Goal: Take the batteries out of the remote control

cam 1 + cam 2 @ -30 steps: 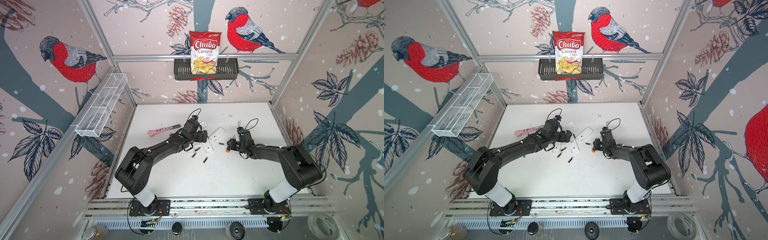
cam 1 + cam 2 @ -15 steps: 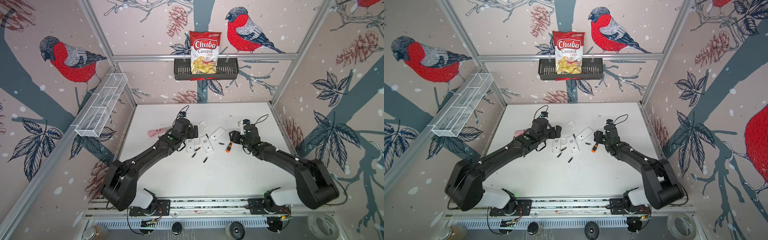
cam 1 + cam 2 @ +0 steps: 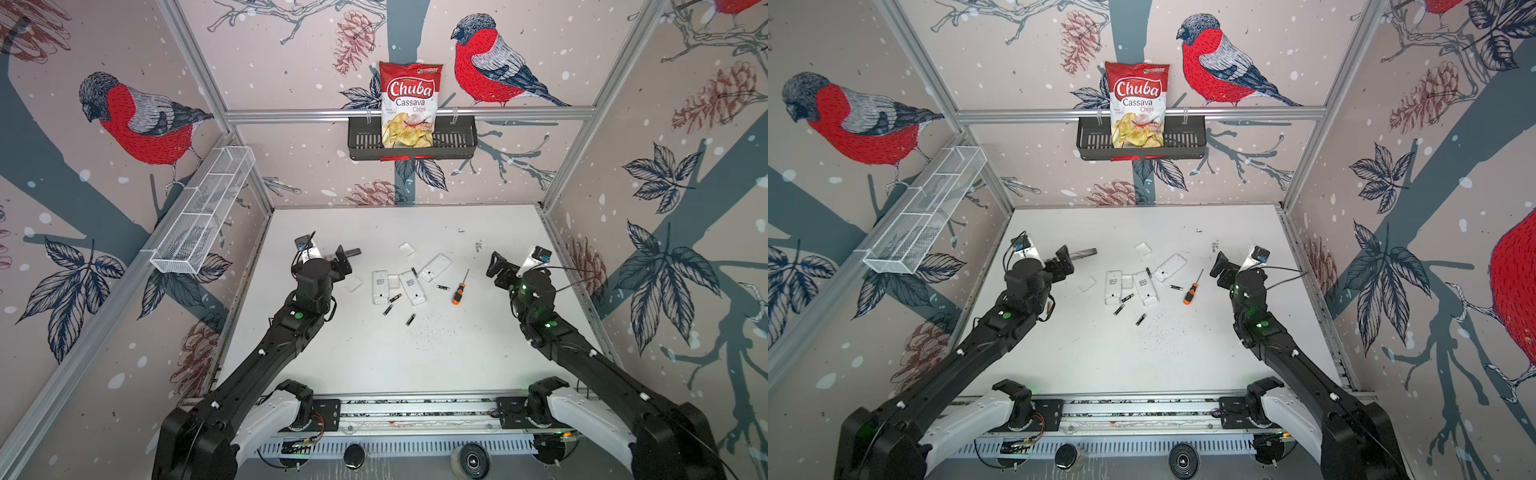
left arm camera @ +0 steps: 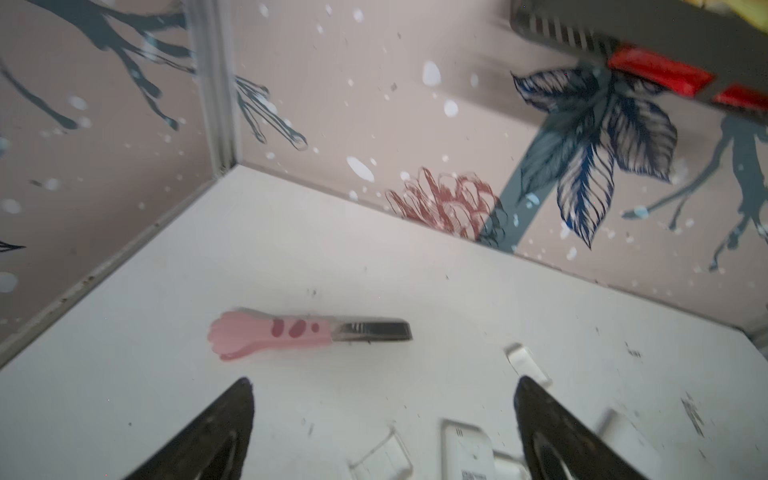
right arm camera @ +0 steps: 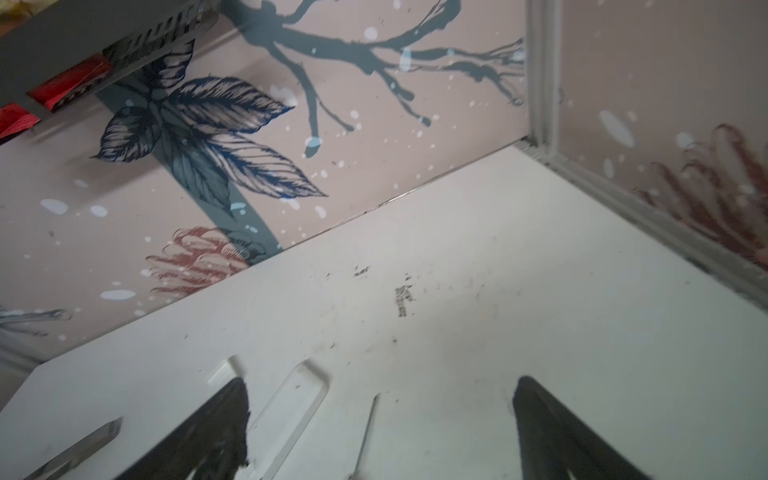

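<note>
- Left tool (image 4: 383, 379): jaws spread wide with nothing between them. It hovers over the left side of the table (image 3: 374, 365), aimed at the far wall.
- Right tool (image 5: 381, 379): jaws also spread and empty, hovering over the right side of the table.
- Batteries (image 3: 395, 297): five counted in both top views. All lie loose mid-table between the tools and touch neither.
- Three cells lie slantwise by the near ends of two white remotes (image 3: 380, 286). One lies crosswise near the screwdriver (image 3: 458, 292), and one sits just beside a remote's far end.
- Key relation: the group of three lies inward of the left tool, the nearer arm. The crosswise cell lies inward of the right tool.
- Third remote (image 3: 435, 268): askew, farther back. The compartments are too small to tell whether any cell remains inside.
- Judgement: unloading looks done or nearly so. Any further pick would need a reach inward and down, with the jaws set across a cell's short axis.
- Periphery: small white covers (image 3: 407, 248) lie scattered, and a pink-handled implement (image 4: 270, 334) lies beyond the left tool.
</note>
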`<state>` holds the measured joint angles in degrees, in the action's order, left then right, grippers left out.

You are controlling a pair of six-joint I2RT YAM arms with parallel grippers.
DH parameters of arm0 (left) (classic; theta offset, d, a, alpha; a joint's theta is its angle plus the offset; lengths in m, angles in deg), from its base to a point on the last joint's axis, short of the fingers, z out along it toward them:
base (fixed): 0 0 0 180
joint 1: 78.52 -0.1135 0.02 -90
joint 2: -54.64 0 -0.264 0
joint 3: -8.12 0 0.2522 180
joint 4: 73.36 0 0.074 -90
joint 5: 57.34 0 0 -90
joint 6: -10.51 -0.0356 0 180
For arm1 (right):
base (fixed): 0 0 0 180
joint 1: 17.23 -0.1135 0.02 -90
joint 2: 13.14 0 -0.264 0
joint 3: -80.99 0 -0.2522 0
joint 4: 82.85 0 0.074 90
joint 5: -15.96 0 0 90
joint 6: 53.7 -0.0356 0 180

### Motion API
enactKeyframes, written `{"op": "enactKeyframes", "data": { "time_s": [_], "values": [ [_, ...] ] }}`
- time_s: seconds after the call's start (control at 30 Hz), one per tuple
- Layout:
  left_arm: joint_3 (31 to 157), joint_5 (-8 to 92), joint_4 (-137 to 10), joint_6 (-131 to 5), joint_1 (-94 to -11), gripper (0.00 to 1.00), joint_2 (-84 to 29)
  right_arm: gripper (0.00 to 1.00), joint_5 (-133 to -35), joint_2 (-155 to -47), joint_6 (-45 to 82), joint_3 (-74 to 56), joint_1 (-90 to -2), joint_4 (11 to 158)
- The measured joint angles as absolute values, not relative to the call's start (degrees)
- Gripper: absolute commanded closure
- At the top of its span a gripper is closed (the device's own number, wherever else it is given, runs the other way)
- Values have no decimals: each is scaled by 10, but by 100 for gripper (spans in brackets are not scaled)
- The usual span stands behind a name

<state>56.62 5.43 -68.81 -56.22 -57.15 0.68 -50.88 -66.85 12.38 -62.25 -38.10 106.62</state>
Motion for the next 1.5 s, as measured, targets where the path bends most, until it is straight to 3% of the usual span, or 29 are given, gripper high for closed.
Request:
{"op": "enactKeyframes", "data": {
  "time_s": [0.23,0.43,0.87,1.17,1.33,1.5],
  "values": [
    [482,26,-779,-620,-653,4,-2,1,-411,-730,226,-718,-370,1257],
    [379,89,-938,-663,-759,4,-95,1,-381,-820,314,-760,-348,1396],
    [302,191,-1312,-740,-783,4,-299,1,-405,-981,378,-850,-296,1698],
    [319,205,-1388,-755,-777,3,-345,1,-463,-1023,374,-817,-263,1735],
    [333,201,-1376,-761,-772,3,-345,1,-530,-997,331,-728,-198,1617],
    [333,193,-1369,-765,-770,3,-345,1,-564,-995,318,-725,-198,1549]
  ]
}}
